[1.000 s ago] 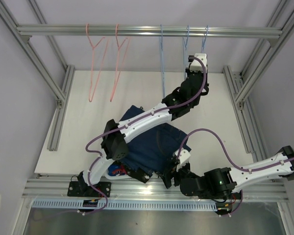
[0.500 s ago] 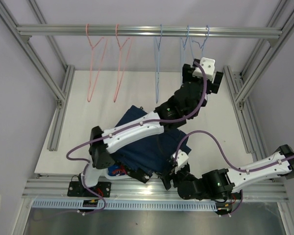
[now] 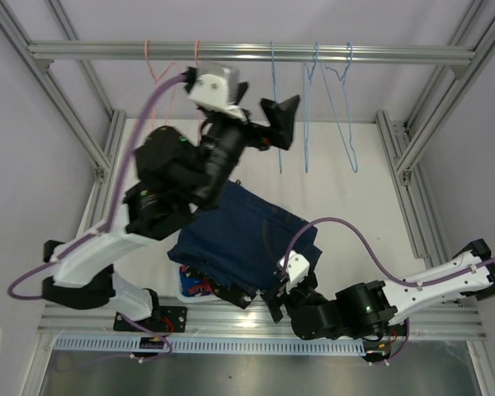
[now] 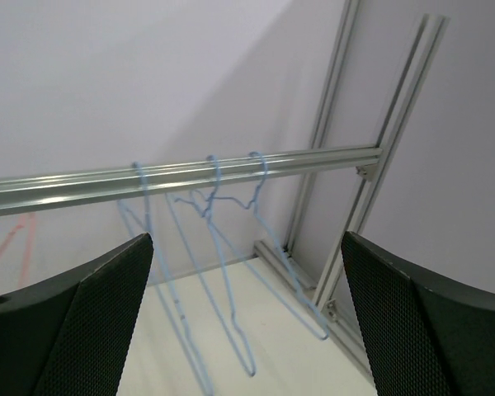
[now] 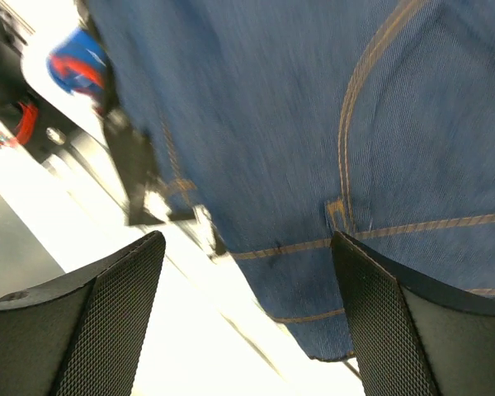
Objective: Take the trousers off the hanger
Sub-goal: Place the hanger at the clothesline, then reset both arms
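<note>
The trousers lie in a pile near the table's front edge, dark blue denim (image 3: 239, 239) on top. A blue and red patterned piece (image 3: 194, 285) pokes out beneath it. Three bare blue wire hangers (image 3: 309, 107) hang on the top rail (image 3: 396, 54), and no cloth is on them. My left gripper (image 3: 279, 111) is raised high beside them, open and empty. The left wrist view looks between its fingers (image 4: 82, 330) at the blue hangers (image 4: 214, 247). My right gripper (image 3: 280, 290) is open, low at the denim's front edge (image 5: 313, 124), with nothing held.
Two pink wire hangers (image 3: 153, 74) hang at the rail's left, partly behind my left arm. Aluminium frame posts (image 3: 417, 140) flank the white table (image 3: 355, 206). The patterned piece (image 5: 78, 62) also shows in the right wrist view.
My left arm has swung up and left, away from the right-hand blue hangers, and its gripper has opened. The right gripper has risen slightly at the denim's edge.
</note>
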Robot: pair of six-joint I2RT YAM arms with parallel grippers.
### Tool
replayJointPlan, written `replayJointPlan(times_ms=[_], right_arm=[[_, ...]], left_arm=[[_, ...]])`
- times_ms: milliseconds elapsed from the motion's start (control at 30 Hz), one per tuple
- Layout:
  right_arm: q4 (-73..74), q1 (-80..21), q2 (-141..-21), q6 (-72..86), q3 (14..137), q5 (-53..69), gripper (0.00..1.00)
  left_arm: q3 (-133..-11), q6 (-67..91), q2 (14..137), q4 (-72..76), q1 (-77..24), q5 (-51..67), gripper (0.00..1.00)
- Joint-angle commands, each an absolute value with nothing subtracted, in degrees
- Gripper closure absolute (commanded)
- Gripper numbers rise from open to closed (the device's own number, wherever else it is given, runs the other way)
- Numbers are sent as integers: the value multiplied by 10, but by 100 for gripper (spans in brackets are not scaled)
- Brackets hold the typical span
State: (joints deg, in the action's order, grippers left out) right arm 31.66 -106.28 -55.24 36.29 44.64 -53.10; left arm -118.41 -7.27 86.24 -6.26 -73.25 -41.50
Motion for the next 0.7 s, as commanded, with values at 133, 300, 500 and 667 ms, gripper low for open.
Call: replayJointPlan(times_ms=[133, 300, 500, 667], right_arm=[[379, -1060, -561, 249, 627, -590, 11], [337, -1031, -548, 114, 681, -642, 8], [255, -934, -524, 3, 677, -729, 7], [187, -821, -497, -118, 626, -735, 5]], left_arm=[[-1002, -118, 654, -128, -731, -479, 1], [-758, -140, 485, -40, -725, -491, 1], [-569, -178, 341, 53, -713, -523, 1], [-505, -175, 297, 36, -712, -567, 0]])
